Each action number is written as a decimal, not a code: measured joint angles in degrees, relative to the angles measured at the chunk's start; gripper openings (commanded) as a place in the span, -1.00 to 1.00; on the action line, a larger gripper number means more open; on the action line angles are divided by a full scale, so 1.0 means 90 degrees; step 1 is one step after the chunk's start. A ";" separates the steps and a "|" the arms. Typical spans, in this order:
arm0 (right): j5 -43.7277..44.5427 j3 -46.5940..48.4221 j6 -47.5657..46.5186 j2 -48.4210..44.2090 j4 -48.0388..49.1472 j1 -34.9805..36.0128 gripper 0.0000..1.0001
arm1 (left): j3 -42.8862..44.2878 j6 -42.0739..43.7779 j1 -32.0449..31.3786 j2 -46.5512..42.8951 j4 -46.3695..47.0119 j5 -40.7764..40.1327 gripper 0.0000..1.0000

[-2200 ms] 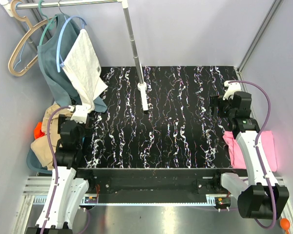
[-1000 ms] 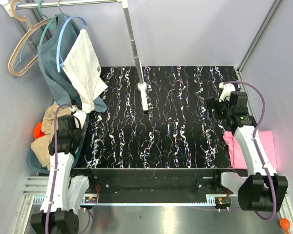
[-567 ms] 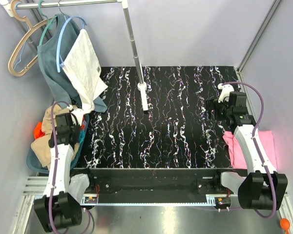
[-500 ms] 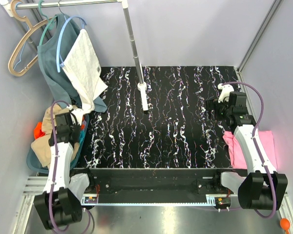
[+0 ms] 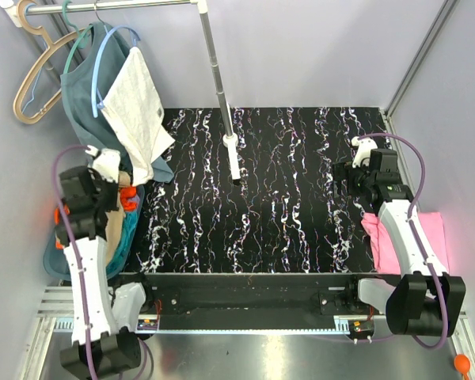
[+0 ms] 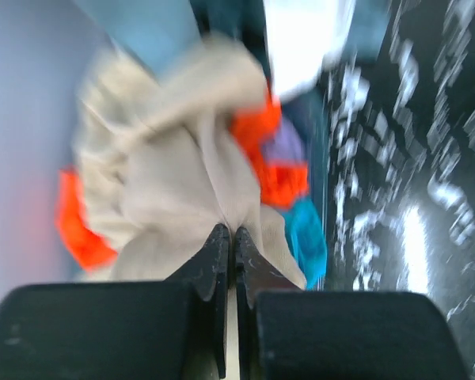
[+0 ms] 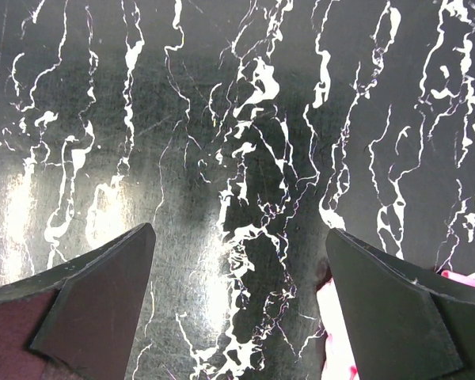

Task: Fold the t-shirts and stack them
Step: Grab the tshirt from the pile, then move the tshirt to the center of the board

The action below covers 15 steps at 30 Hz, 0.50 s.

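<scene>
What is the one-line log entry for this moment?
left gripper: shut on tan t-shirt | right gripper: open over table | pink t-shirt: at table's right edge

Beige t-shirt (image 6: 170,182), orange t-shirt (image 6: 283,180), teal t-shirt (image 6: 309,247), pink t-shirt (image 5: 435,231); table (image 5: 285,198) black, white marble veins

Four shirts: tan shirt (image 6: 174,182), orange shirt (image 6: 279,176), teal shirt (image 6: 307,241), pink shirt (image 5: 437,233). Two hung cloths: grey-blue cloth (image 5: 85,103), white cloth (image 5: 138,103). At least three hangers (image 5: 33,87). One rail (image 5: 111,6). One pole (image 5: 218,71). One marbled mat (image 5: 285,198). Two grippers: left gripper (image 6: 229,233), right gripper (image 7: 237,231).
</scene>
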 measured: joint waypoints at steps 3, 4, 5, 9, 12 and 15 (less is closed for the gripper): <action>-0.0007 0.0000 0.0000 0.0083 -0.0015 0.0000 0.99 | 0.0911 -0.0024 0.0002 -0.0165 -0.0185 0.0474 -0.97; -0.0007 0.0000 -0.0002 0.0097 -0.0015 0.0000 0.99 | 0.1127 -0.0036 0.0002 -0.0185 -0.0243 0.0646 -1.00; -0.0007 0.0000 0.0000 0.0112 -0.0015 0.0000 0.99 | 0.1341 -0.0049 0.0002 -0.0189 -0.0333 0.0843 -1.00; -0.0007 0.0000 0.0000 0.0155 -0.0012 0.0000 0.99 | 0.2006 -0.0153 0.0002 -0.0095 -0.0758 0.1753 -1.00; -0.0002 0.0000 0.0000 0.0219 -0.0015 0.0000 0.99 | 0.2705 -0.0238 -0.0007 0.0304 -0.1112 0.2419 -1.00; 0.0010 0.0000 0.0002 0.0306 -0.0015 0.0000 0.99 | 0.3633 -0.0486 -0.0073 0.0874 -0.1307 0.3191 -1.00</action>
